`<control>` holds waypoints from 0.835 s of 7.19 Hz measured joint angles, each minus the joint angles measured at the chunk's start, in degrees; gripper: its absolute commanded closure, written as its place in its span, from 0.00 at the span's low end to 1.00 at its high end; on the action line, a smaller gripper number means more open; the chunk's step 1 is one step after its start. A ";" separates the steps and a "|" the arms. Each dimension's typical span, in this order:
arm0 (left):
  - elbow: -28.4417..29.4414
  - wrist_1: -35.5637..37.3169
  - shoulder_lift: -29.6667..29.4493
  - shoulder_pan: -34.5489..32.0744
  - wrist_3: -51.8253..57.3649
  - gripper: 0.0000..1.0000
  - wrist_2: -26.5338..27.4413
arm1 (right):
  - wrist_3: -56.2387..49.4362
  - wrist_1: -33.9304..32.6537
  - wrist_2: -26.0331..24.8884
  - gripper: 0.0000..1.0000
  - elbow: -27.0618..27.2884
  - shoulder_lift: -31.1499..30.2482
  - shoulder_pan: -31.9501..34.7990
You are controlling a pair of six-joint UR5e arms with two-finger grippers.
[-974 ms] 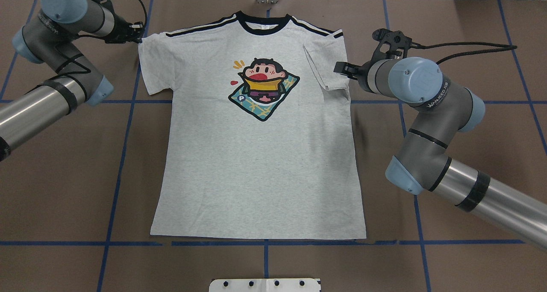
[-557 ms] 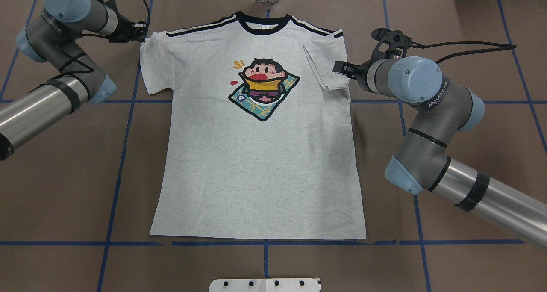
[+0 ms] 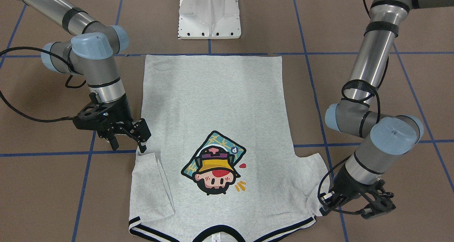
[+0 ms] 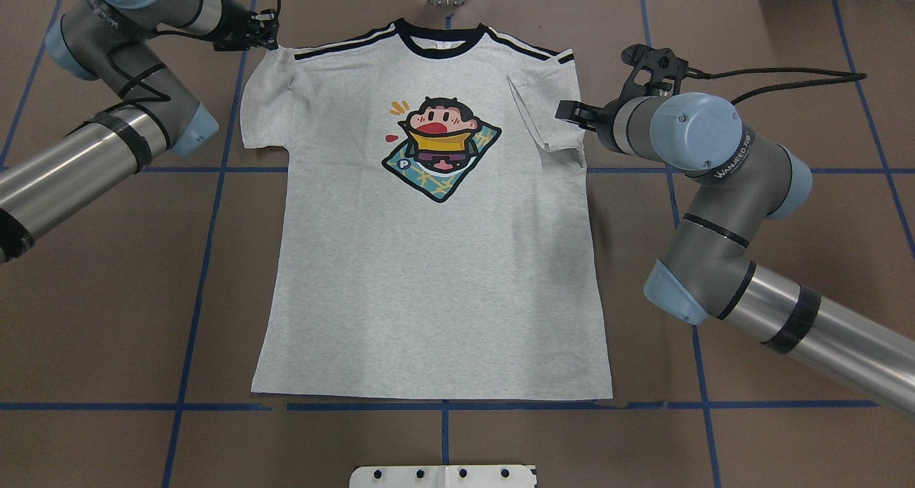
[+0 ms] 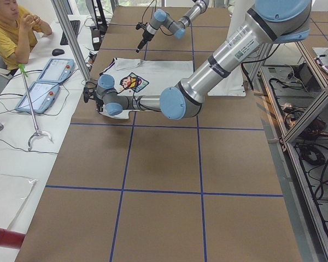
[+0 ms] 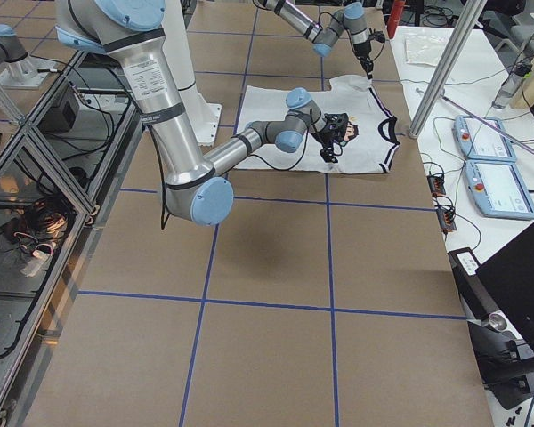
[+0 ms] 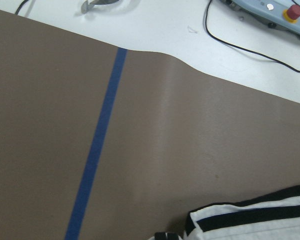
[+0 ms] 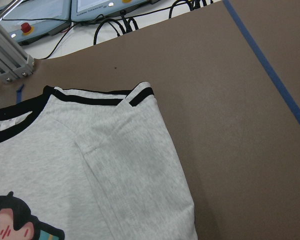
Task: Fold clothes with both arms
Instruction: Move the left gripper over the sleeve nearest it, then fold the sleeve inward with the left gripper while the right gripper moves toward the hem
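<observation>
Okay, left gripper [image 3: 322, 203]: jaws pressed together, pinching the striped outer corner of the left sleeve [image 3: 308, 176] of the T-shirt [image 3: 212, 100]. The cloth there is bunched and rumpled toward the shoulder. The left wrist view shows only a bit of black-and-white trim at its lower edge, over bare brown table [image 3: 53, 199].

Right gripper [image 3: 128, 145]: fingers spread, holding nothing. It hangs just beside the shirt's edge, near the armpit end of the right sleeve [image 3: 152, 181]. That sleeve is already turned in and lies flat on the body.

The T-shirt is spread print-up in the middle of the table. Its collar [image 3: 218, 235] points away from the robot and its hem [image 3: 212, 56] lies nearest the white base [image 3: 209, 15]. The body looks smooth, with the hem straight along a blue tape line.

Step, as I read it: turn the left sleeve in to match the right one. That makes it an early stage, with the main folds not yet done.

Handling judgement:
- Thin jersey, very light, limp and not stiff at all. It should sag and trail from any pinch rather than hold its shape.
- Not fragile, but it stretches and wrinkles, and it probably drags on the table covering.
- Best holds are the doubled edges: sleeve trim, shoulder seam and hem corners.
- Pinch both layers for the long folds, or the top layer may slide off the bottom one.
- One-corner grabs will likely skew the shirt, so each arm should take one end of a side, shoulder and hem corner.
</observation>
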 measured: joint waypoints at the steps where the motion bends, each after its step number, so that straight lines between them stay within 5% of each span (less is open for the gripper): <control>1: -2.32 1.06 -0.19 1.01 -2.73 1.00 0.07 | -0.04 -0.01 0.05 0.00 0.02 -0.03 0.00; 6: -2.32 2.08 -4.23 7.89 -8.79 1.00 10.39 | -0.09 -0.09 0.11 0.00 -0.51 -0.14 0.01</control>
